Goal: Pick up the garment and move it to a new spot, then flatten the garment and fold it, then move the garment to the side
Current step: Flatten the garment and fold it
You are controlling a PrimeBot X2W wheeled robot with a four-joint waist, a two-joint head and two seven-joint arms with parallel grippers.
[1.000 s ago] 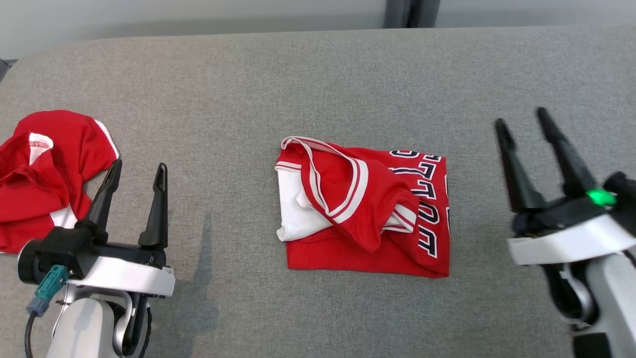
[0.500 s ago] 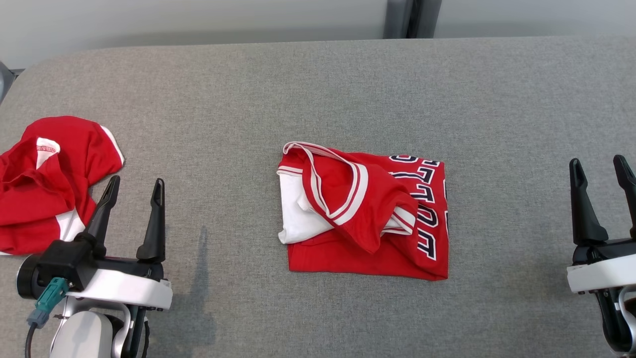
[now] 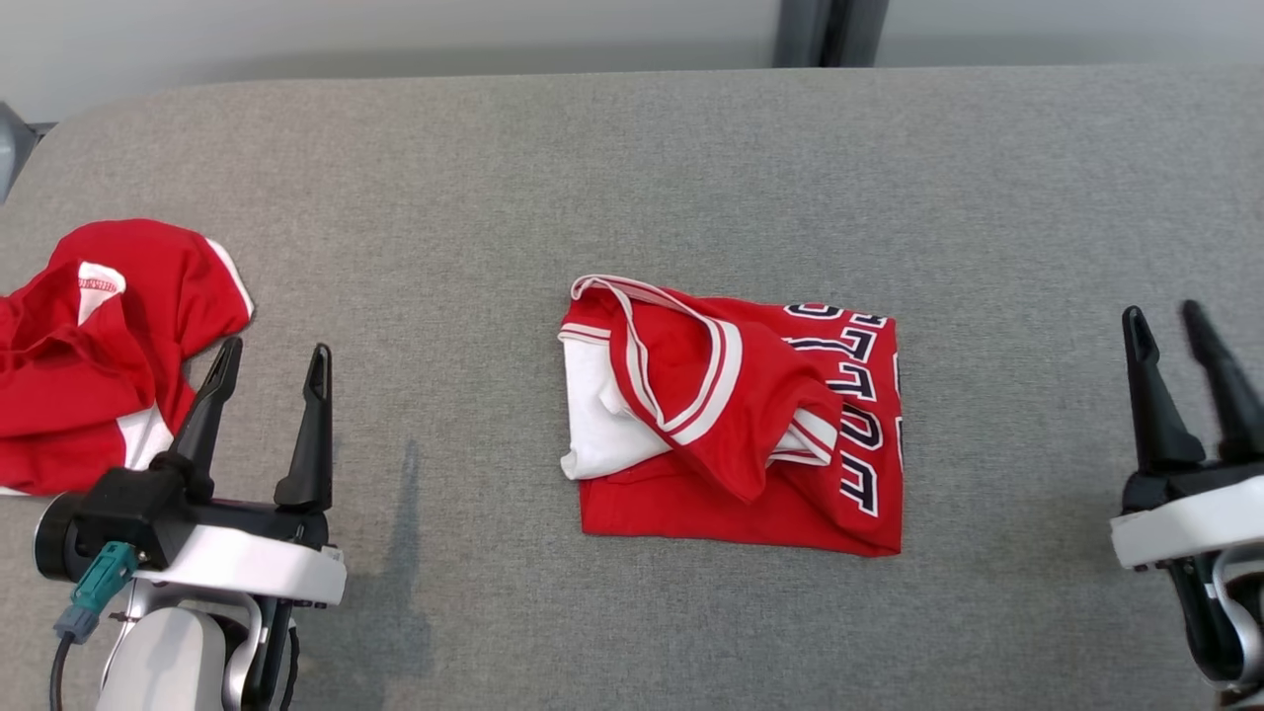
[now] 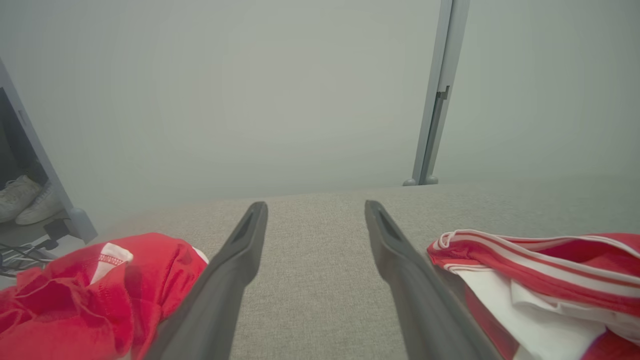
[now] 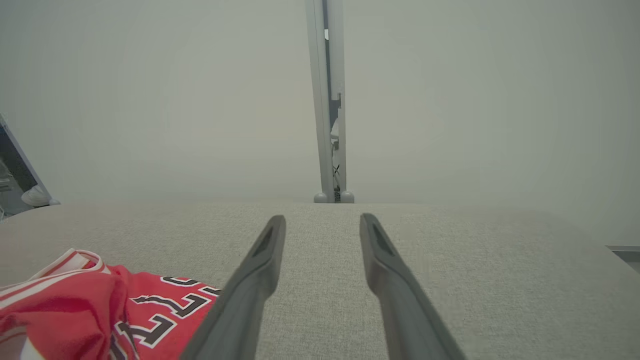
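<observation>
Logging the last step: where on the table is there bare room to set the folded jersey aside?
Bare grey table spans the far strip behind the folded jersey, and the stretch between it and the right gripper. The left end is crowded: crumpled red garment beside the left gripper.

Red jersey (image 3: 750,425), folded rough rectangle, flat mid table (image 3: 632,178); white trim, navy lettering rt side.

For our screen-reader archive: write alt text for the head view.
A folded red jersey with white trim and dark lettering lies at the middle of a grey fabric surface, with a crumpled red garment at its left edge. The left claw and right claw, both open and empty, hover at the lower corners.
</observation>
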